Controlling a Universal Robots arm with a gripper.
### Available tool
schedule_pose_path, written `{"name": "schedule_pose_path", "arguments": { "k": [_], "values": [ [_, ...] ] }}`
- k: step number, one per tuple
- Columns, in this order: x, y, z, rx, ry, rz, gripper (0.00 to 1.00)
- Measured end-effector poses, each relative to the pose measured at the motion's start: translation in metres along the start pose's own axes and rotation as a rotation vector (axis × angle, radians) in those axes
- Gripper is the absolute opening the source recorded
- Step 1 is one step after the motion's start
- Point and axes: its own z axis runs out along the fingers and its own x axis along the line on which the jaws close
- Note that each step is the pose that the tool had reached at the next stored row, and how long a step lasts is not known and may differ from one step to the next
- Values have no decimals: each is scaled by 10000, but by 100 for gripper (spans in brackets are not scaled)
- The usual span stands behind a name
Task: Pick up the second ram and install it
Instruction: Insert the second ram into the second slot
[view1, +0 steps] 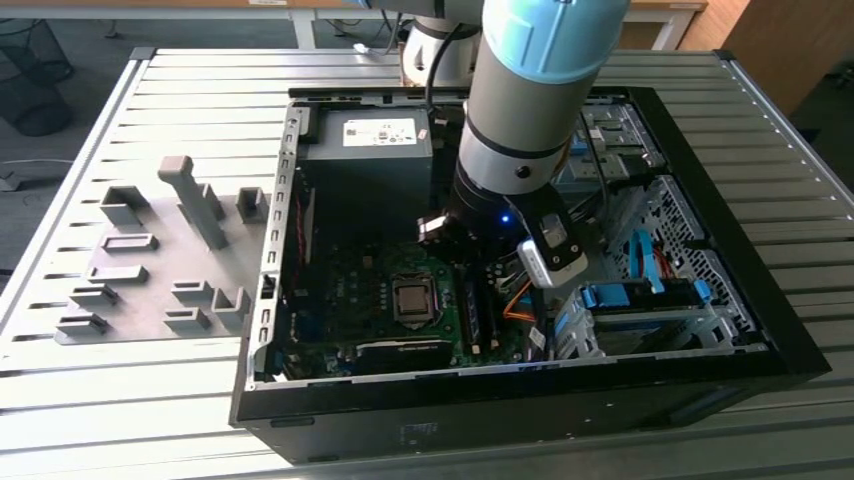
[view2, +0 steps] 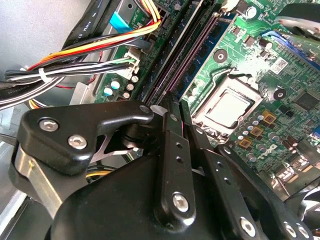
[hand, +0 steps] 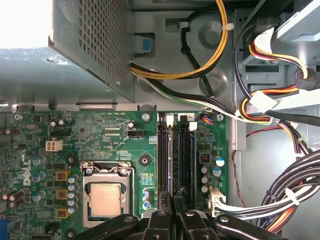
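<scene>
1. The arm (view1: 534, 100) reaches down into the open computer case (view1: 286, 200), which lies on the slatted desk (view1: 200, 70).
2. In both wrist views the gripper (hand: 175, 196) (view2: 169, 107) sits low over the memory slots of the green motherboard (hand: 100, 135), beside the processor socket (hand: 106, 199) (view2: 227, 107).
3. The jaws are drawn narrow, their tips almost together, right at the near end of the slots.
4. In the first wrist view the second ram (hand: 170, 160) stands edge-on in a black slot, a thin bluish strip that runs straight away from the fingertips.
5. I cannot tell whether the jaws pinch the stick or only rest on its upper edge.
6. A bundle of yellow, black and white cables (hand: 200, 70) loops across the case wall beyond the slots.
7. In the exterior view the gray holder blocks (view1: 200, 200) stand on the desk at the exterior view's left of the case, well apart from the arm.
</scene>
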Motion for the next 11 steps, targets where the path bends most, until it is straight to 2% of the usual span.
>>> {"name": "schedule_pose_path", "arguments": {
  "k": [6,11],
  "values": [
    [-1,0,8,55,-1,2,14],
    [-1,0,21,57,-2,5,14]
  ]
}}
